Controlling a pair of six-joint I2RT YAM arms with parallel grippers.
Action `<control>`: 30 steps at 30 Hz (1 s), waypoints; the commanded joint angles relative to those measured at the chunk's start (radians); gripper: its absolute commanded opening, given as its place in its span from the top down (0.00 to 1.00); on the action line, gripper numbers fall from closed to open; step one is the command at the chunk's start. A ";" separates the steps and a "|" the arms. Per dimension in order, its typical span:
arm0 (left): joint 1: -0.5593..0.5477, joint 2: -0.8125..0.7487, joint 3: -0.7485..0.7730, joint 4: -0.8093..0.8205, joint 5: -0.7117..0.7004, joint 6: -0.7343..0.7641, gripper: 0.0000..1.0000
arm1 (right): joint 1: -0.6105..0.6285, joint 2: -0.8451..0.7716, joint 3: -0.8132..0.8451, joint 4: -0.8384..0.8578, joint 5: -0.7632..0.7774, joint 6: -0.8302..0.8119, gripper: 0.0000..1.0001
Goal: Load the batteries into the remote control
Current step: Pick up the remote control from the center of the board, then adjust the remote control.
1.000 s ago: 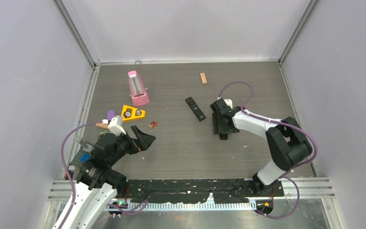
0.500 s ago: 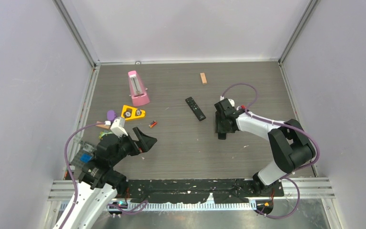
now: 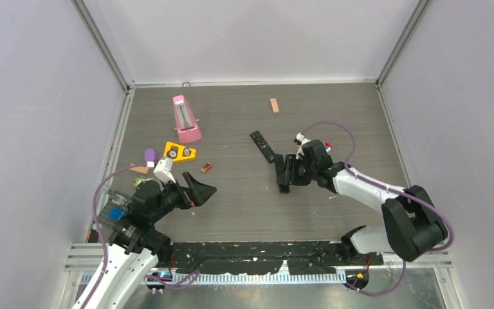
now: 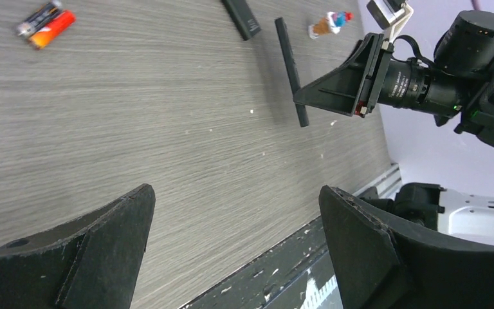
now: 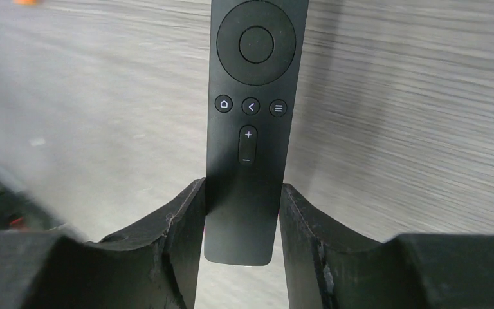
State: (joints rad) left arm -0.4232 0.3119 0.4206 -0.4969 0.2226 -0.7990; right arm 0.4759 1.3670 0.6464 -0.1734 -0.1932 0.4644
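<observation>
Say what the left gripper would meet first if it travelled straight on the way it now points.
Probably the slim black remote control held on edge in the right gripper, beyond a stretch of grey wood-grain table. Depth is unclear, so the left gripper could touch the table first.

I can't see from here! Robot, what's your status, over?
Left pincer open, empty. Right pincer shut on remote. Batteries loose on table. Nothing blocking them.

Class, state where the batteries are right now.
In the top view, the batteries lie left of centre, just right of the yellow block, ahead of the left end effector.
</observation>
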 commanded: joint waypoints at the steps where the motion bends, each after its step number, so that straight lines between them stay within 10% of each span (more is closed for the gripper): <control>1: -0.002 -0.003 -0.019 0.207 0.118 0.010 0.00 | 0.009 -0.129 -0.051 0.323 -0.362 0.144 0.80; 18: -0.004 0.179 -0.003 0.826 0.316 -0.179 0.00 | 0.284 -0.165 -0.083 1.238 -0.594 0.749 0.78; 30: -0.026 0.210 -0.029 0.888 0.295 -0.243 0.00 | 0.367 -0.024 0.004 1.230 -0.568 0.718 0.77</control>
State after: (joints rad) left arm -0.4412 0.5125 0.3813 0.3218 0.5220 -1.0012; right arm 0.8253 1.3209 0.5884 0.9806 -0.7650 1.1877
